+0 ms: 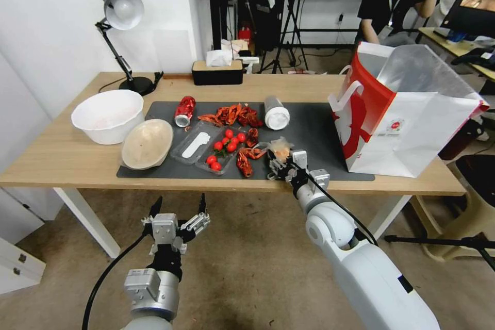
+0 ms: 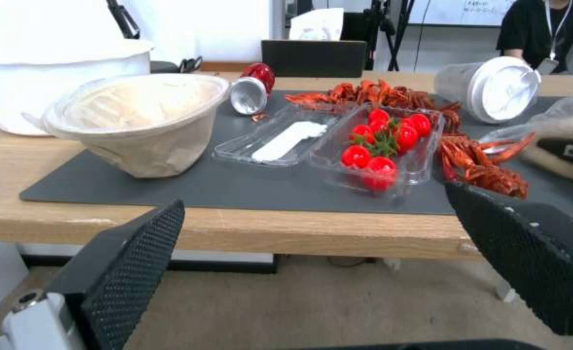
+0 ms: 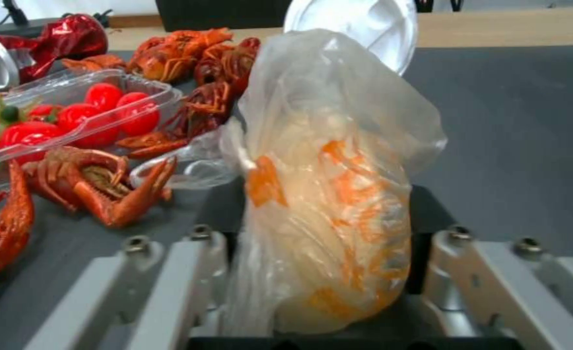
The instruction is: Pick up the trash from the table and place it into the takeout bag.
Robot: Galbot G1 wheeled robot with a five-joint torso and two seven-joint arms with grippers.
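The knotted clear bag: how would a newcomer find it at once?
Start at the dark grey mat on the table and go to its front edge, left of the takeout bag. There the right pincer is shut on the knotted clear bag. Unlike the crayfish shells beside it, it is crinkled film with pale orange-flecked contents.

The right arm (image 1: 361, 252) is smooth white with a round joint and a thin black cable along it. The left gripper (image 1: 178, 205) has a silver metal body, black mesh-textured fingers (image 2: 131, 257) and a black cable. The right gripper (image 3: 319, 262) shows silver links with dark screws.
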